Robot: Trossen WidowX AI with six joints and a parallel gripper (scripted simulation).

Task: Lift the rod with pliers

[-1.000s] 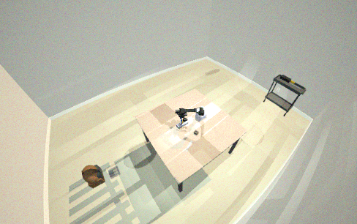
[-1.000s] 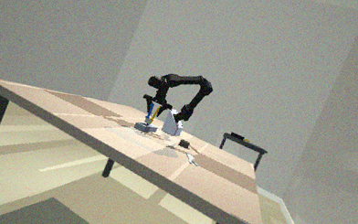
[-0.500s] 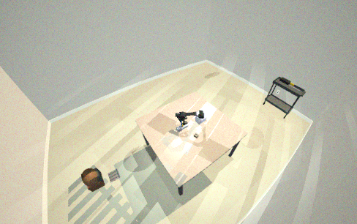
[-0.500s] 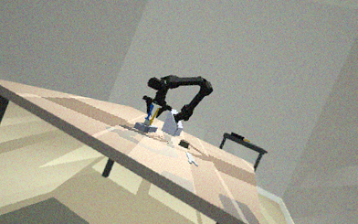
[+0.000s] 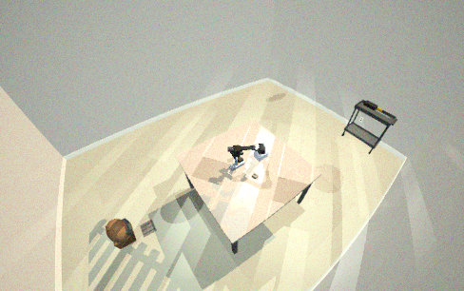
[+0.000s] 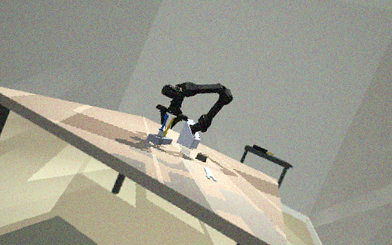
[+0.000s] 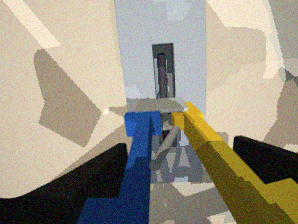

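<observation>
The locking pliers (image 6: 169, 124) stand upright, with a blue handle (image 7: 141, 165) and a yellow handle (image 7: 212, 150) spread apart. My gripper (image 6: 171, 116) (image 7: 180, 147) is shut on the pliers, its black fingers outside the two handles. The pale blue-grey channel block (image 6: 159, 140) (image 7: 137, 60) lies on the table below. In the wrist view its dark slot holds the dark rod (image 7: 161, 75). The pliers' grey head (image 7: 155, 105) is over the block. The jaw tips are hidden, so I cannot tell how they sit around the rod.
A pale box (image 6: 189, 136) (image 5: 261, 155) stands by the arm's base. A small dark block (image 6: 202, 157) (image 5: 255, 176) and a flat pale piece (image 6: 210, 173) lie on the table (image 6: 97, 146). A shelf cart (image 5: 376, 114) stands away from the table.
</observation>
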